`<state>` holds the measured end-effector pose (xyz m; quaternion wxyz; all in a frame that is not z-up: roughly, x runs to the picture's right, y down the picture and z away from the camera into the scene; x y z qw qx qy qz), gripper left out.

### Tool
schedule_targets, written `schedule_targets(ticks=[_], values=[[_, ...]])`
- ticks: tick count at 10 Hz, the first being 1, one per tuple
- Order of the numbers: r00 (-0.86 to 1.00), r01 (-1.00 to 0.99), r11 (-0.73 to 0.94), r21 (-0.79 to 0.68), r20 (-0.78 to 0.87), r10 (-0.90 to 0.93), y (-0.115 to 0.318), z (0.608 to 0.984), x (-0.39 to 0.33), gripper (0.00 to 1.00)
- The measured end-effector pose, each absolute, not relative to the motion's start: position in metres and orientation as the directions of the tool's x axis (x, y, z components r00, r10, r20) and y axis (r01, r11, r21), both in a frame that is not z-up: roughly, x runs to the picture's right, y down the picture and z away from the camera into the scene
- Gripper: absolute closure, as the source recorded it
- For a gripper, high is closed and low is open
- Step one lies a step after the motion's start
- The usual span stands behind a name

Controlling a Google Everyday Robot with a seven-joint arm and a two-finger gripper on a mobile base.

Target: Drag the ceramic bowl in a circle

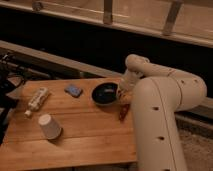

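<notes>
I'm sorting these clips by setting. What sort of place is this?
Probably a lab or office test area, not a home kitchen: a bare wooden table stands by a long railing. The gripper is at the black bowl, well away from an upturned cup.

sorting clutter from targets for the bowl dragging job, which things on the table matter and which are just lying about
In the job:
- ceramic bowl, black, near the table's right edge
- gripper, at the bowl's right rim

Just lying about:
- white paper cup, upturned, front left
- blue object, left of the bowl
- pale bottle, lying on its side
- red item, by the arm
</notes>
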<state>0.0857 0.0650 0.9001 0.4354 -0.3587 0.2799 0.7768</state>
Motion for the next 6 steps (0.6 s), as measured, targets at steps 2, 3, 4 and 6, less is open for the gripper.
schedule_targets(ticks=[2, 3, 4, 6], values=[[-0.311, -0.902, -0.423, 0.085, -0.807, 0.502, 0.061, 0.901, 0.057, 0.99], [-0.287, -0.914, -0.400, 0.073, -0.812, 0.507, 0.057, 0.904, 0.034, 0.99], [-0.269, -0.922, -0.381, 0.064, -0.815, 0.514, 0.056, 0.904, 0.019, 0.99], [-0.210, -0.947, -0.319, 0.035, -0.820, 0.532, 0.058, 0.902, -0.016, 0.99]])
